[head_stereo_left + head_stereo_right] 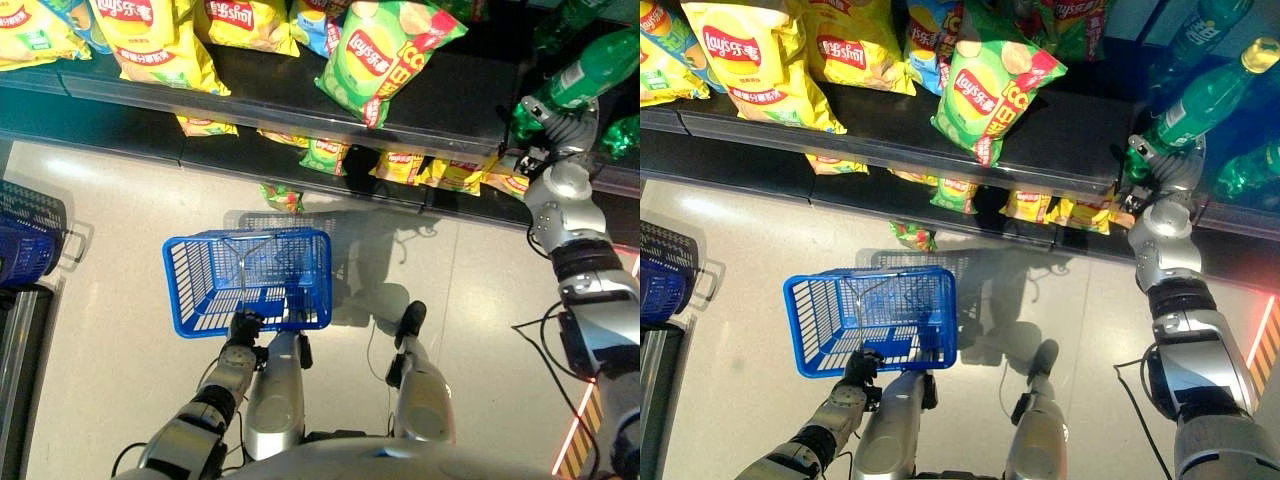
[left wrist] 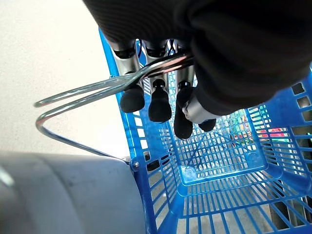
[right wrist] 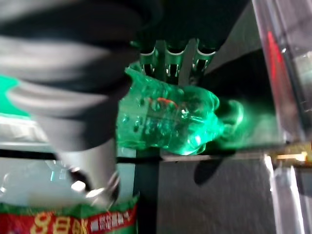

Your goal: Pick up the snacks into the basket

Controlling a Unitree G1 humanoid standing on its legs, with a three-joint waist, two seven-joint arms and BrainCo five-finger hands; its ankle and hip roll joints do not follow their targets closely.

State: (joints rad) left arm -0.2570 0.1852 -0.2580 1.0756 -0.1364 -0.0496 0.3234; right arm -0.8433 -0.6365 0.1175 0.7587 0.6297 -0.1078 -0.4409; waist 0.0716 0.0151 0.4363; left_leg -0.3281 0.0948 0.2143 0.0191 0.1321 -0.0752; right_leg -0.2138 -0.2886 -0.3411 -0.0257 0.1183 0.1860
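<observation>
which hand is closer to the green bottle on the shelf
Right. The right hand is open around the green bottle at the shelf; the left hand holds the blue basket handle, far below.

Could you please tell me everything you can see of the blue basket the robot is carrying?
The blue basket is a plastic shopping basket with slotted lattice walls and floor, and thin metal wire handles. It hangs upright above the pale floor, below the snack shelves, and looks empty. The left robot hand has its fingers curled round both handles, gathered together, at the basket's near rim. Nothing else appears to touch it.
</observation>
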